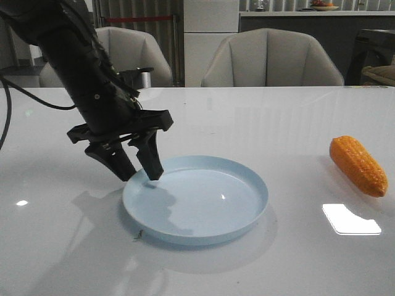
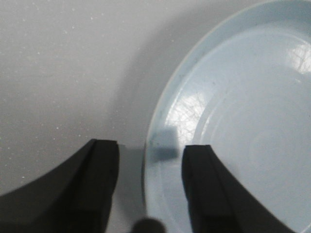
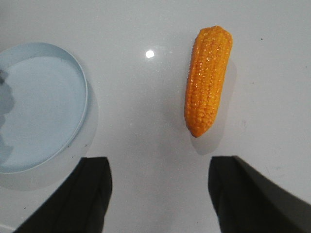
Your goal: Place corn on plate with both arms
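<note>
Left gripper (image 1: 137,166): opening, straddling plate (image 1: 203,237) rim, not holding it.
Right gripper (image 3: 158,194): apart, above corn (image 3: 206,80).

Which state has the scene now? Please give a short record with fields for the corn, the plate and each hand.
corn: orange cob lying on the table, to the right of the plate, apart from it, not held
plate: pale blue, nothing on it
left hand: open, one finger outside the plate's left rim, one over the inside; contact cannot be told
right hand: open, above the table near the cob's narrow end, not touching it
task state: corn not yet on plate
</note>
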{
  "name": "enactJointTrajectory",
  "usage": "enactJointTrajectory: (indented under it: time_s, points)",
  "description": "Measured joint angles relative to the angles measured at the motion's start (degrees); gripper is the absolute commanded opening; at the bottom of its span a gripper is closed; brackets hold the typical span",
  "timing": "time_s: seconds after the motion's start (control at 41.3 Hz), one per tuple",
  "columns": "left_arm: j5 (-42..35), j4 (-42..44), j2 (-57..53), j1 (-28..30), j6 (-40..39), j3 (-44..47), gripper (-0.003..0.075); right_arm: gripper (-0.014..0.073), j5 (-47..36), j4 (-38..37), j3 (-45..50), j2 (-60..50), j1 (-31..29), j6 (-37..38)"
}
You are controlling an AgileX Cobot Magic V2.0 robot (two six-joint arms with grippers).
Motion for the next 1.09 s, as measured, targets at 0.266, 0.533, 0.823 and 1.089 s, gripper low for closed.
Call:
enactJointTrajectory:
  time_s: [0.266,0.533,0.823,1.089]
  points:
    - [6.00,1.99,0.11,0.00,1.85,-7.28,0.0432,0.0536,0.08,0.00,0.00,0.00,0.00,0.00]
    - [12.42,5.80,-0.53,2.43,1.84,-18.80,0.0432,0.0536,0.13,0.00,0.00,0.00,0.00,0.00]
    - [10.01,11.56,-11.19,9.40,-0.43,-19.73,0.0432,0.0536,0.47,0.00,-0.04,0.00,0.00,0.00]
    - [-0.87,15.46,-31.25,18.18,-0.43,-4.64,0.0432,0.0536,0.47,0.00,-0.04,0.00,0.00,0.00]
